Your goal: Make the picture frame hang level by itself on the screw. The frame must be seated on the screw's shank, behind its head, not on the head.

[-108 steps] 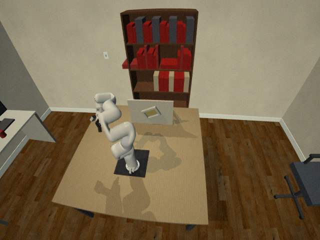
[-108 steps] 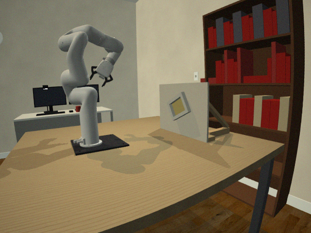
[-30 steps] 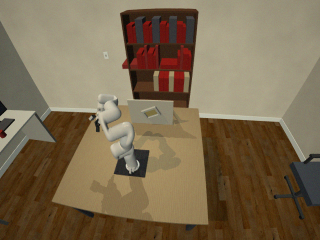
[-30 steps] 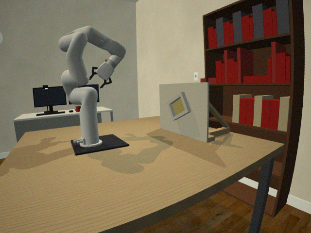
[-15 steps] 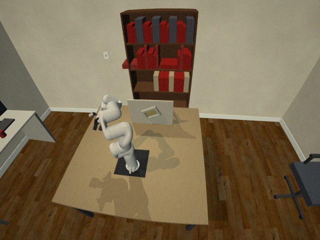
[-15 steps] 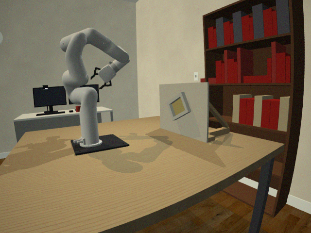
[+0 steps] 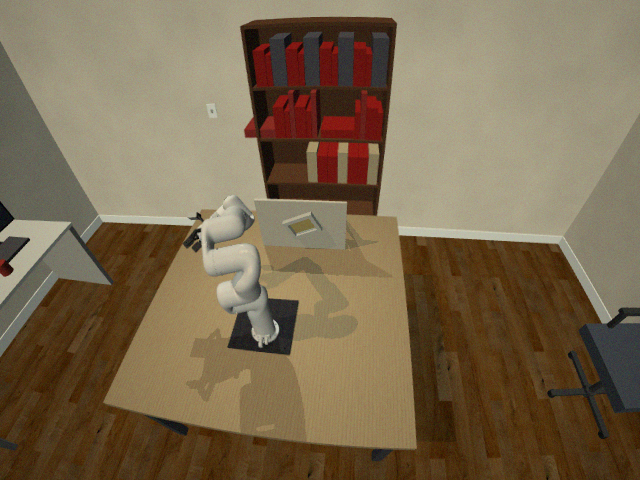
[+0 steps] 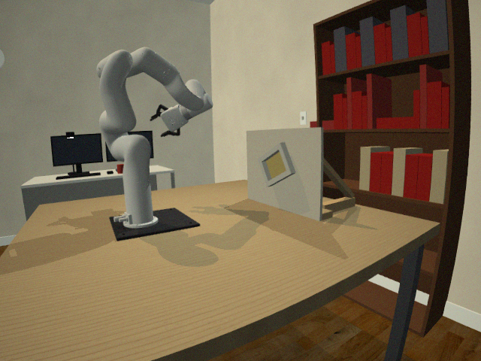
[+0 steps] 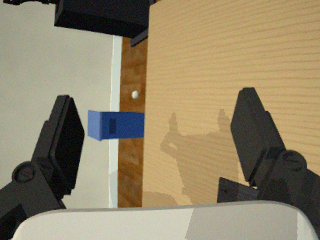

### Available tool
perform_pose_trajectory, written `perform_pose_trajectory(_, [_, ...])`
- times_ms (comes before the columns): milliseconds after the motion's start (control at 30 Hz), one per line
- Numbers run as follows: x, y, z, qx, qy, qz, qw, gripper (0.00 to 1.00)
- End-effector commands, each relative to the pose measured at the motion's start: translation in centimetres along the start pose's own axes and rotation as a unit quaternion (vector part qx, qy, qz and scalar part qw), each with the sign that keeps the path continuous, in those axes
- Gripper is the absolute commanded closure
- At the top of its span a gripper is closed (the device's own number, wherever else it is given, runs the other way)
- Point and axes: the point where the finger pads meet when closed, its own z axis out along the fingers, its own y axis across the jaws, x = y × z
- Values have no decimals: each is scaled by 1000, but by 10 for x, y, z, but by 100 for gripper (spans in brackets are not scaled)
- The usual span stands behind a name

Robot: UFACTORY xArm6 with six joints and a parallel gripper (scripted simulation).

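My pincer (image 7: 195, 229) (image 8: 164, 123) (image 9: 156, 110) is wide open with nothing in it, left of the board (image 7: 268, 235) (image 8: 283, 201), and the picture frame (image 7: 316, 221) (image 8: 288, 157) tilts on the board's front, so a clumsy bump might knock it down.

There is one arm (image 7: 224, 258) (image 8: 137, 174) with one pincer (image 7: 189, 231) (image 8: 156, 126) (image 9: 156, 110), and one bench (image 7: 351, 382) (image 8: 233, 295) (image 9: 225, 60). There is one picture frame (image 7: 316, 221) (image 8: 288, 157), one upright board (image 7: 330, 235) (image 8: 256, 144) and one bookcase (image 7: 320, 21) (image 8: 459, 155), its top shelf carrying four grey books (image 7: 345, 59) (image 8: 398, 32). Also visible are one white desk (image 7: 41, 229) (image 8: 158, 169), two monitors (image 7: 4, 215) (image 8: 76, 149), one red mug (image 7: 5, 267) (image 8: 119, 168), one chair (image 7: 615, 361) and one wall plate (image 7: 211, 111) (image 8: 303, 117).
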Motion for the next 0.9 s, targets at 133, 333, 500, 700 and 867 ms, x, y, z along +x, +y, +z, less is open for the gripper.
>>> perform_pose_trajectory(133, [51, 35, -48, 18, 215, -19, 976, 0])
perform_pose_trajectory(333, [64, 55, -81, 8, 296, -21, 955, 0])
perform_pose_trajectory(500, [69, 82, -127, -17, 418, -20, 908, 0])
perform_pose_trajectory(700, [60, 113, -182, -55, 522, -11, 851, 0])
perform_pose_trajectory(867, [48, 132, -216, -85, 587, -2, 805, 0])
